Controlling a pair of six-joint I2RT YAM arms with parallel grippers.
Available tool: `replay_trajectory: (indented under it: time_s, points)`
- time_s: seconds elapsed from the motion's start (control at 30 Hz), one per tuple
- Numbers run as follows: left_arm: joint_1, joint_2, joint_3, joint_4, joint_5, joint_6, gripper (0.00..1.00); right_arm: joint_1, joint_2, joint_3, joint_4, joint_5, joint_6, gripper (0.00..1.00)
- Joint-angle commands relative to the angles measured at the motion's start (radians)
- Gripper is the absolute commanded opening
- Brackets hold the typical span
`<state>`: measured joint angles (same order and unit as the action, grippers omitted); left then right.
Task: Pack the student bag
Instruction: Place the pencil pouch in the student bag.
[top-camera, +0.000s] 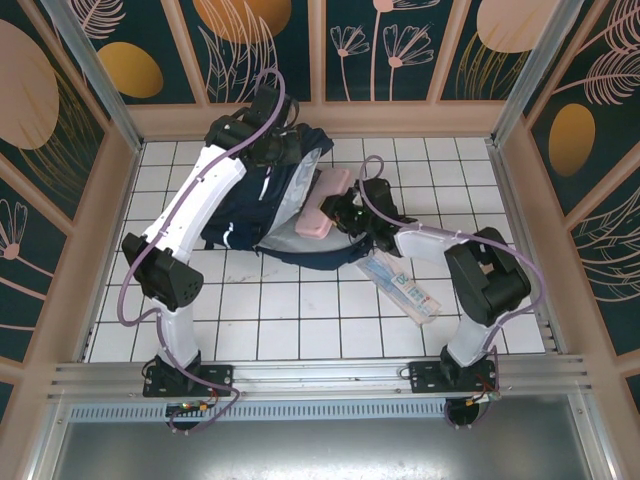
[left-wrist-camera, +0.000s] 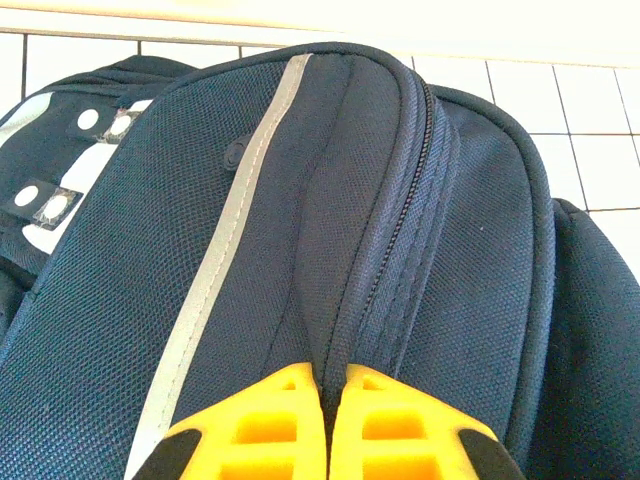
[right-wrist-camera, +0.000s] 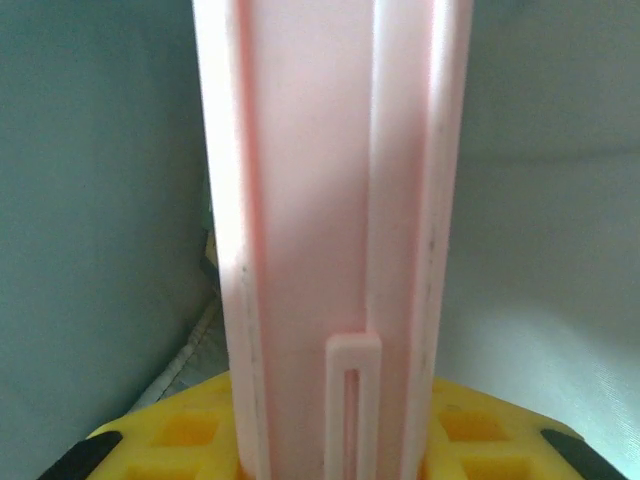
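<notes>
The student bag lies at the far middle of the white tiled table, its mouth turned toward the right and near side, with pale lining showing at the opening. The left gripper is at the bag's far end, its yellow fingers pressed together on a fold of navy fabric just beside the zip. A grey reflective stripe runs up the panel to the left of that fold. The right gripper is clamped on a pink case at the bag's mouth, and from the right wrist the case stands upright between the fingers, with pale lining on both sides. A clear pouch with blue print lies on the tiles near the right arm, apart from the bag. Most of its lettering is too small to read.
</notes>
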<state>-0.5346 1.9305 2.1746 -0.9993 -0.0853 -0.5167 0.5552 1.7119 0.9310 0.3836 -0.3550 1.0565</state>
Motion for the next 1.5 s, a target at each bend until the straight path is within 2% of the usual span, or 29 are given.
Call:
replay_trajectory:
  time_s: [0.0, 0.17, 0.3, 0.5, 0.7, 0.9, 1.07, 1.27, 1.47]
  points:
    - [0.009, -0.087, 0.005, 0.125, 0.003, -0.054, 0.0, -0.003, -0.071, -0.046, -0.014, 0.067, -0.009, 0.26]
    - [0.009, -0.092, -0.01, 0.17, 0.028, -0.068, 0.0, -0.003, 0.011, -0.047, 0.025, -0.031, 0.014, 0.26]
    - [0.009, -0.094, -0.019, 0.178, 0.04, -0.075, 0.0, -0.003, 0.076, -0.01, 0.065, -0.055, 0.029, 0.27]
    - [0.01, -0.11, -0.047, 0.184, 0.045, -0.082, 0.0, -0.002, 0.193, 0.105, 0.136, -0.128, 0.051, 0.27]
    - [0.008, -0.125, -0.058, 0.188, 0.038, -0.082, 0.0, 0.007, 0.322, 0.231, 0.16, -0.169, 0.091, 0.33]
    - [0.009, -0.125, -0.068, 0.187, 0.028, -0.081, 0.0, 0.014, 0.385, 0.34, 0.036, -0.171, 0.032, 0.51]
    - [0.009, -0.13, -0.08, 0.192, 0.015, -0.07, 0.0, 0.012, 0.333, 0.378, -0.203, -0.095, -0.096, 0.63]
    - [0.01, -0.129, -0.099, 0.208, 0.008, -0.057, 0.0, 0.01, 0.313, 0.453, -0.497, -0.025, -0.228, 0.67]
    - [0.011, -0.136, -0.147, 0.233, -0.011, -0.045, 0.0, 0.009, 0.237, 0.409, -0.594, 0.037, -0.287, 0.71]
